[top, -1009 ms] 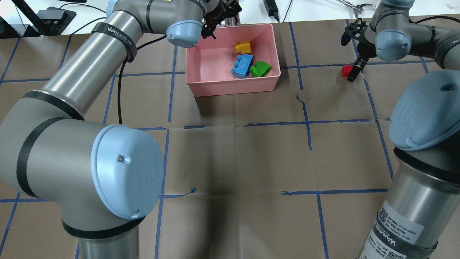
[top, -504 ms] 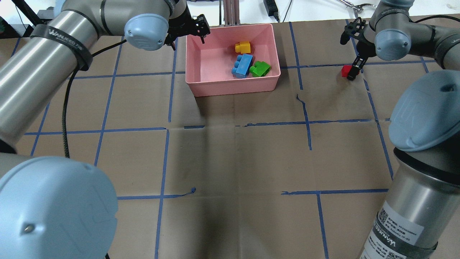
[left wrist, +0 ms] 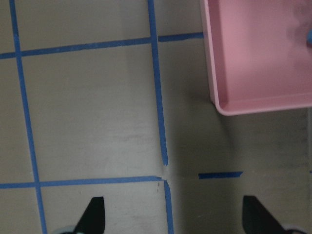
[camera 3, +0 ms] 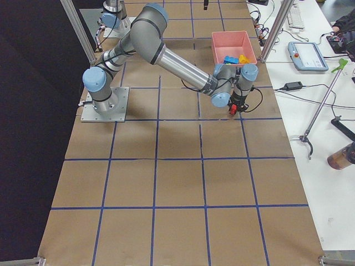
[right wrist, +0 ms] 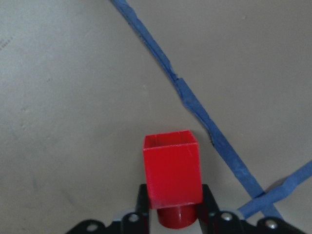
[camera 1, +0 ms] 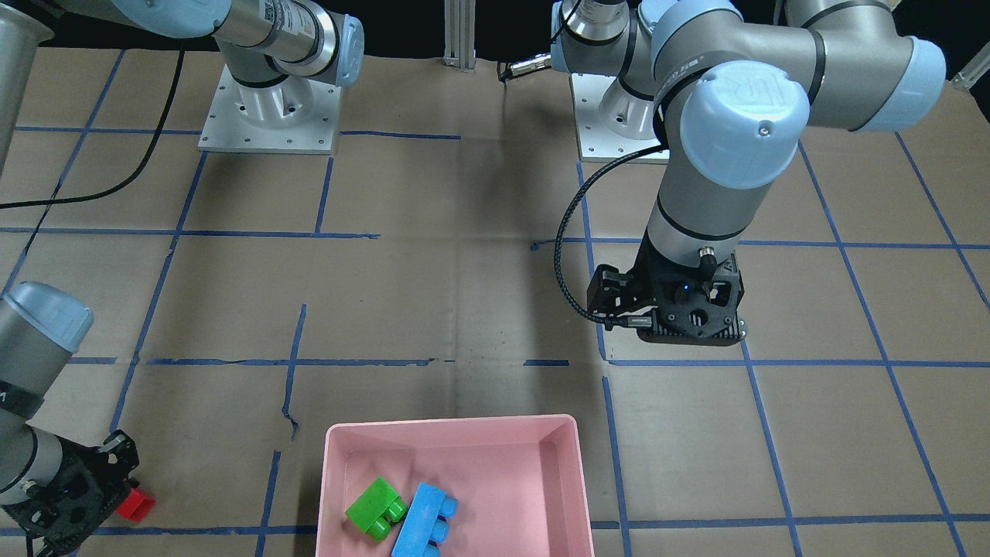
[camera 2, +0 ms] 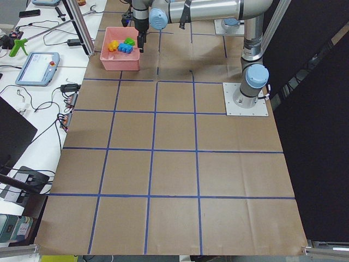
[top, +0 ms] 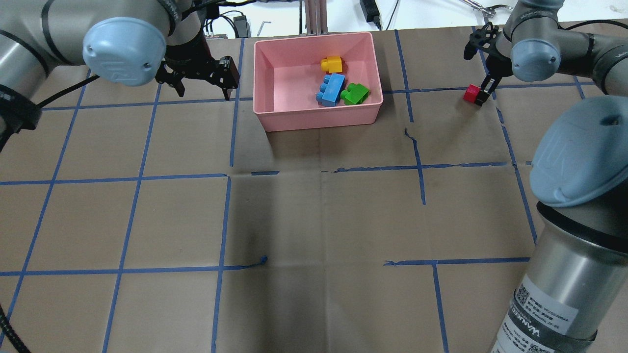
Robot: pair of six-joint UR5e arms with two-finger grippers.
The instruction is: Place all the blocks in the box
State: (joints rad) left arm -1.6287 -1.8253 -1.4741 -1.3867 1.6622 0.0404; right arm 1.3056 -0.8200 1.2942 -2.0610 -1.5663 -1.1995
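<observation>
The pink box (top: 319, 117) stands at the far middle of the table and holds the yellow brick (top: 332, 64), the light blue brick (top: 332, 89) and the green brick (top: 355, 93). My right gripper (top: 478, 95) is to the right of the box, shut on the small red brick (top: 471, 92). In the right wrist view the red brick (right wrist: 171, 168) sits between the fingertips (right wrist: 142, 197), close over the paper. My left gripper (top: 202, 92) is open and empty, high over the table just left of the box. The left wrist view shows its fingertips (left wrist: 95, 214) wide apart and the box corner (left wrist: 253, 107).
Brown paper with a blue tape grid (top: 228, 176) covers the table. An aluminium post (top: 314, 17) and cables with a power adapter (top: 369, 10) lie behind the box. The arm base plates (camera 1: 271, 116) stand at the robot's side. The front view shows the box rim (camera 1: 452, 425).
My left arm has swung from the box's back-left corner out to the left, and its gripper now hangs over the table beside the box. The red brick has shifted slightly with the right gripper.
</observation>
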